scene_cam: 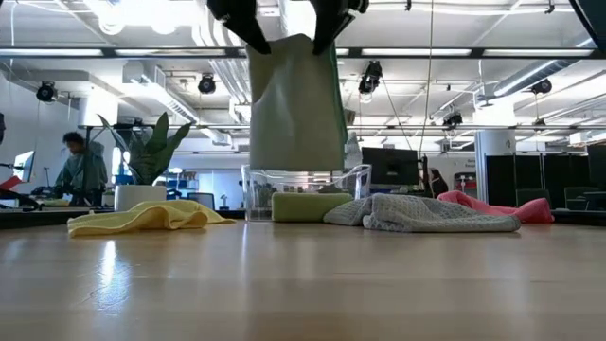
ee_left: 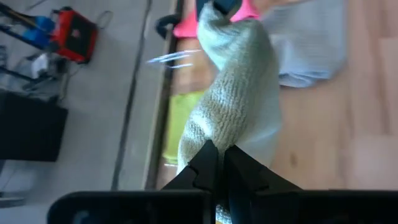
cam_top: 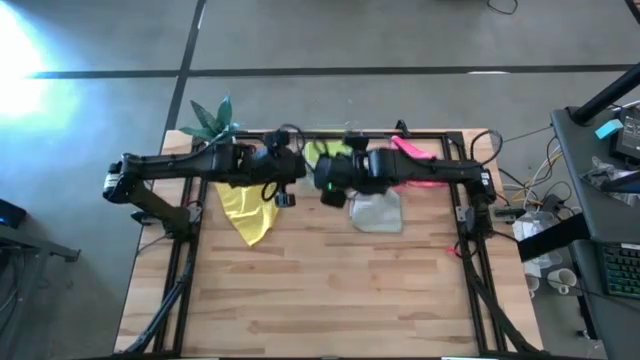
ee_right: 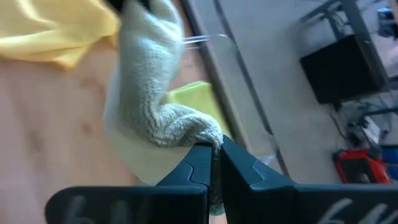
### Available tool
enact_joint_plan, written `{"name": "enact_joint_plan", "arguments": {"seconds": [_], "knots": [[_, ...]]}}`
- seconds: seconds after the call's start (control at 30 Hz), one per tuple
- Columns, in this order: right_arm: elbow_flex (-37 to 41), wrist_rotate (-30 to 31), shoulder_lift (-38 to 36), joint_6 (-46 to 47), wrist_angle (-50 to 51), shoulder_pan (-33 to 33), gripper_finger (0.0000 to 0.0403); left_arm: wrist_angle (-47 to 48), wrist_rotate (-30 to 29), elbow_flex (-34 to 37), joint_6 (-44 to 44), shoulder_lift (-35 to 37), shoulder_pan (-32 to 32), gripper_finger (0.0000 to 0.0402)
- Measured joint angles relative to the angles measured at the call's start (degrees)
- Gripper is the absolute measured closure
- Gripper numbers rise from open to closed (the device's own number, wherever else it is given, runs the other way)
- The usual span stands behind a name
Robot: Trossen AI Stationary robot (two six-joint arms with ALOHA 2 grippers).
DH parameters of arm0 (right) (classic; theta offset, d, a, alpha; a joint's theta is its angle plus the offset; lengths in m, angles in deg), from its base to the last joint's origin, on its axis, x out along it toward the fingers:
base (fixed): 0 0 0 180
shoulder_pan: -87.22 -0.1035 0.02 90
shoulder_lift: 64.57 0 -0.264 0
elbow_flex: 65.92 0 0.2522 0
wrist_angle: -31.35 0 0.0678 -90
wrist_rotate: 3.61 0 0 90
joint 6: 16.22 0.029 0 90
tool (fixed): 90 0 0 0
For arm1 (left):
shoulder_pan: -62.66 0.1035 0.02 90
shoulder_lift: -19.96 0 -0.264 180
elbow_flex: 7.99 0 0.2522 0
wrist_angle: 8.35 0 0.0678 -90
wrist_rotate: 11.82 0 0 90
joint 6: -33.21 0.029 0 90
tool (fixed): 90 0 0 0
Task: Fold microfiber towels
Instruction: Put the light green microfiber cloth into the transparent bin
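A pale sage towel (scene_cam: 298, 104) hangs between my two grippers over the far middle of the table. My left gripper (scene_cam: 241, 21) is shut on its upper left corner. My right gripper (scene_cam: 331, 19) is shut on its upper right corner. The towel's lower edge hangs free above a clear tray (scene_cam: 352, 178). A yellow towel (cam_top: 245, 205) lies crumpled on the table's left. A grey towel (cam_top: 378, 212) lies right of centre, and a pink towel (cam_top: 420, 165) lies behind it. A lime green towel (scene_cam: 308, 206) lies by the tray. My left gripper pinches the sage towel's upper corner (ee_left: 208, 134) between its two fingers, slanting down from the table's left. The cloth is bunched at the fingers and runs across to the other gripper. It hangs below, clear of the table. My right gripper pinches the opposite upper corner (ee_right: 202, 134) between its two fingers, slanting down from the table's right. The cloth is bunched there too. The towel hangs down as a flat sheet, its lower edge (scene_cam: 298, 167) clear of everything.
A potted plant (cam_top: 212, 120) stands at the far left corner. Dark frame rails (cam_top: 470, 230) run along the table's sides. The near half of the wooden table (cam_top: 330, 290) is bare wood. A person (scene_cam: 80, 170) is in the room beyond.
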Motion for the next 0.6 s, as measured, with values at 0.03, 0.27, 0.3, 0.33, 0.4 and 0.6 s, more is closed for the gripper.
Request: {"name": "enact_joint_plan", "arguments": {"seconds": [0.03, 0.27, 0.3, 0.33, 0.4, 0.6], "knots": [[-0.6, 0.0, 0.0, -1.2, 0.0, 1.1, 0.0394, -1.0, -0.2, 0.0, 1.0, 0.0, 1.0, 0.0401], [-1.6, -0.2, 0.1, -11.7, -7.4, 10.1, 0.0394, -11.5, -0.8, 0.0, 4.7, 0.0, 9.2, 0.0401], [-1.6, -0.5, 0.1, -13.2, -8.9, 11.5, 0.0394, -13.1, -0.8, 0.0, 5.4, 0.0, 10.5, 0.0401], [-1.6, -0.7, 0.1, -14.5, -10.2, 12.9, 0.0394, -14.6, -0.8, 0.0, 6.7, 0.0, 11.8, 0.0401], [-1.6, -2.7, 0.1, -16.7, -13.0, 15.8, 0.0394, -17.6, -0.9, 0.0, 9.1, -0.2, 14.3, 0.0401], [-1.3, -14.3, 0.4, -20.6, -21.5, 22.9, 0.0394, -23.0, 3.3, 0.0, 12.0, -3.6, 20.7, 0.0401]]}}
